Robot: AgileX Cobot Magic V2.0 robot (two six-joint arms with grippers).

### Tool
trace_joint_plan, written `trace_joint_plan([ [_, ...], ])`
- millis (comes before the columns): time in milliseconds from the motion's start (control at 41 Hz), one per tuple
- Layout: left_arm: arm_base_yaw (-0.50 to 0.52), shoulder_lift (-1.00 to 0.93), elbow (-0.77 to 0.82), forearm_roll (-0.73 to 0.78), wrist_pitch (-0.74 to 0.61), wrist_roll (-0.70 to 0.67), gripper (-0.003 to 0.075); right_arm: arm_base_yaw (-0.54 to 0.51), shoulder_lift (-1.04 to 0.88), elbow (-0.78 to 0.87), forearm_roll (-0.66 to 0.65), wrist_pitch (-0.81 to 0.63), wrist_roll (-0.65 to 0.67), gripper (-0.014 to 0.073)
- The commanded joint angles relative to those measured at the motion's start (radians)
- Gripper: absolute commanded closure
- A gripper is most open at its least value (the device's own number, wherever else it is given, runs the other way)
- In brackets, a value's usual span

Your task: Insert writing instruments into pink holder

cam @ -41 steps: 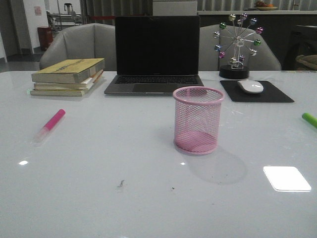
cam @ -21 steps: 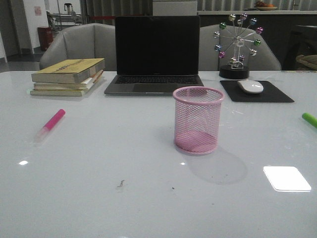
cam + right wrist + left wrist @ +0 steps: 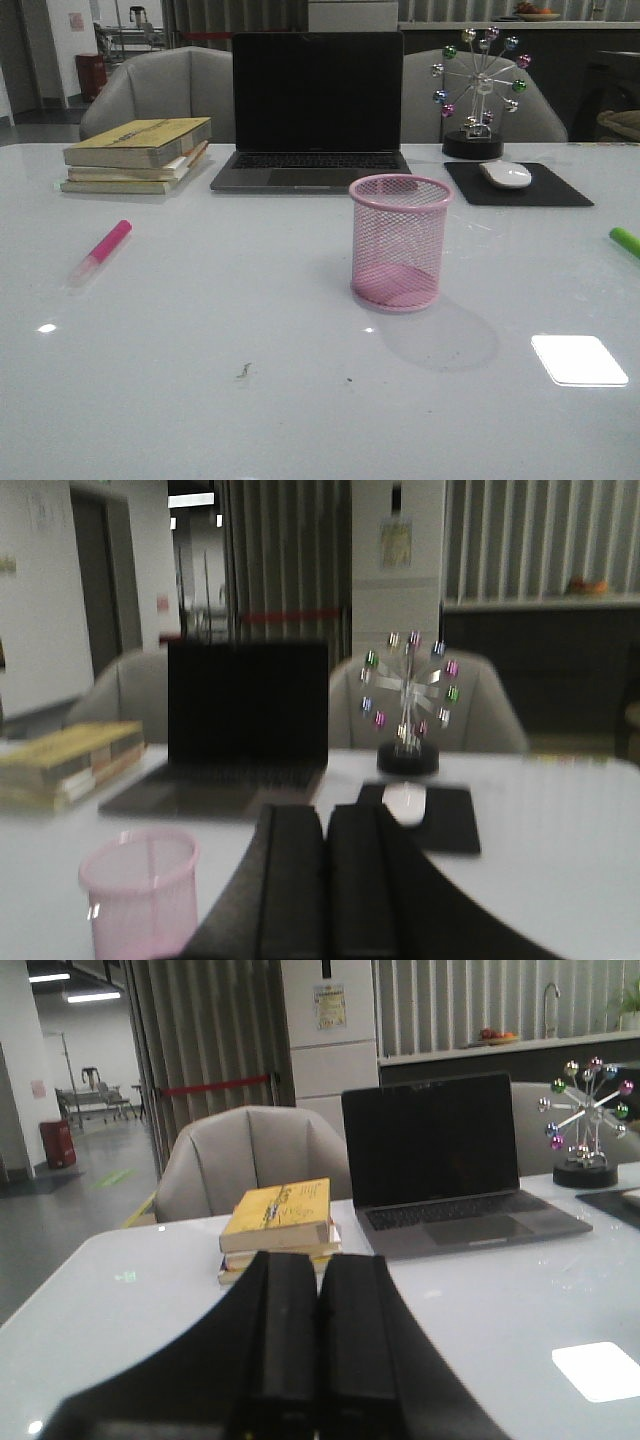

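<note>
Pink highlighter point(image 3: 101, 252) and green highlighter point(image 3: 625, 241) both lie flat on the bench point(image 3: 200, 400), neither one held. From the pincers outward: the left pincer point(image 3: 318, 1340) shows in its wrist view with its two black fingers pressed together and nothing between them; the right pincer point(image 3: 325, 880) likewise has its fingers closed on nothing. Neither arm appears in the front view.

Near the right pincer stands the pink mesh holder point(image 3: 400, 243), upright at about the middle of the bench, with nothing visible inside it. The pink highlighter rests well apart from it toward the left side, its pale end pointing toward the robot. The green one sits at the far right edge, partly cut off by the frame.

Behind the holder is an open laptop point(image 3: 312, 110) with a dark screen. A stack of books point(image 3: 138, 154) lies to its left, a white mouse point(image 3: 506, 174) on a black mouse pad point(image 3: 560, 190) to its right, and a ferris-wheel ornament point(image 3: 478, 92) behind the pad.
</note>
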Motion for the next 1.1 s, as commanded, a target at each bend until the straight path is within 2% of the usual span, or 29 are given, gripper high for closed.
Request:
trace_joint_plan([
  [0, -0.008, -0.019, 0.003, -0.005, -0.146, -0.001, 0.0629, 0.002, -0.020, -0.006, 0.009, -0.289, 0.001, 0.0538],
  [73, -0.008, -0.019, 0.003, -0.055, -0.210, -0.008, 0.0629, 0.002, -0.020, -0.017, 0.031, -0.380, 0.012, 0.0538],
  [122, -0.008, -0.019, 0.003, -0.135, -0.261, -0.020, 0.0629, 0.002, -0.020, -0.046, 0.071, -0.348, 0.035, 0.0538],
  [171, -0.008, -0.019, -0.002, -0.226, -0.294, -0.025, 0.0629, 0.002, -0.020, -0.090, 0.114, -0.245, 0.049, 0.0538],
  [244, -0.008, -0.019, -0.031, -0.274, -0.280, -0.025, 0.0629, 0.002, -0.019, -0.176, 0.134, -0.012, 0.044, 0.0538],
  [292, -0.008, -0.019, -0.073, -0.274, -0.211, -0.025, 0.0629, 0.002, -0.013, -0.242, 0.121, 0.195, 0.033, 0.0538],
  [341, -0.008, -0.015, -0.142, -0.274, -0.070, -0.025, 0.0629, 0.002, 0.001, -0.328, 0.085, 0.396, 0.032, 0.0538],
  [390, -0.008, -0.001, -0.197, -0.274, 0.035, -0.025, 0.0629, 0.002, 0.018, -0.391, 0.060, 0.519, 0.032, 0.0538],
  [585, -0.008, 0.160, -0.404, -0.262, 0.274, -0.025, 0.0629, 0.002, 0.184, -0.642, 0.035, 0.839, 0.045, 0.0538],
  [853, -0.008, 0.522, -0.737, -0.262, 0.534, -0.025, 0.0629, 0.002, 0.492, -0.941, -0.002, 1.084, 0.054, 0.0538],
  [1072, -0.008, 0.756, -0.907, -0.262, 0.557, -0.025, 0.0629, 0.002, 0.703, -1.087, -0.118, 1.124, 0.077, 0.0538],
])
